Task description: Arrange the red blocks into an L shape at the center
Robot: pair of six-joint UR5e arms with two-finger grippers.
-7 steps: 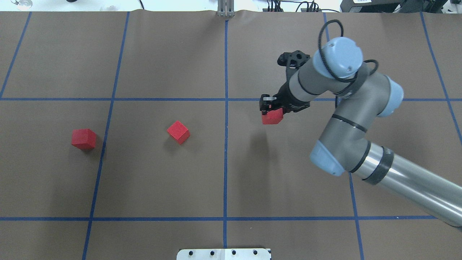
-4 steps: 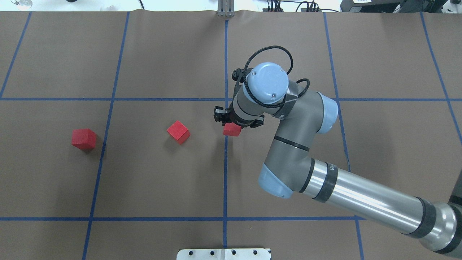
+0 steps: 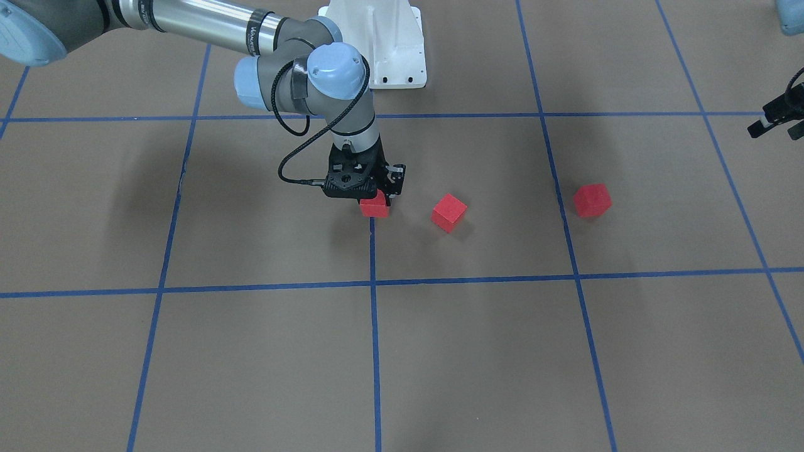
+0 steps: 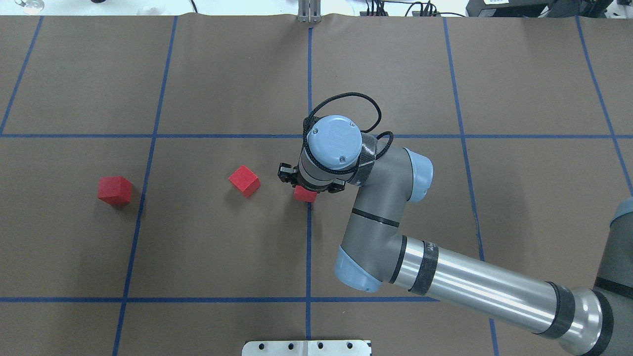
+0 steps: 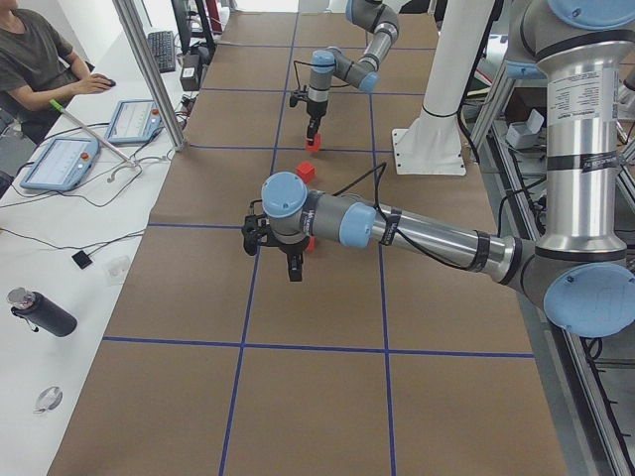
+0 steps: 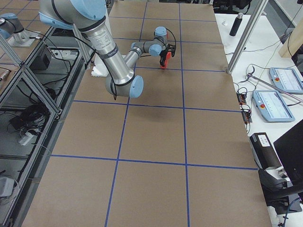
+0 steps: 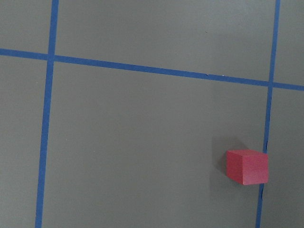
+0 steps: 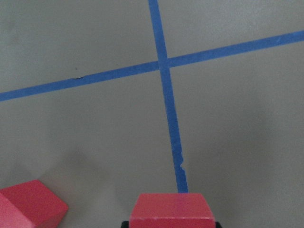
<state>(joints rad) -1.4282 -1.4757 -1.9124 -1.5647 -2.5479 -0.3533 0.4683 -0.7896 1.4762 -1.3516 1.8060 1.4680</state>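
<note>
Right end effector (image 3: 375, 199): pinching a block (image 3: 375, 209) at the tape line (image 3: 374, 263).
Second block (image 3: 449, 212): near, on its left.
Third block (image 3: 592, 200): well left.
Left end effector (image 3: 776, 119): spread.

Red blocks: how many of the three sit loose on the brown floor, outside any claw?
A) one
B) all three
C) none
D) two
D: the leftmost red block and the middle red block lie free, while the right gripper holds the third red block at the centre blue tape line.
</note>
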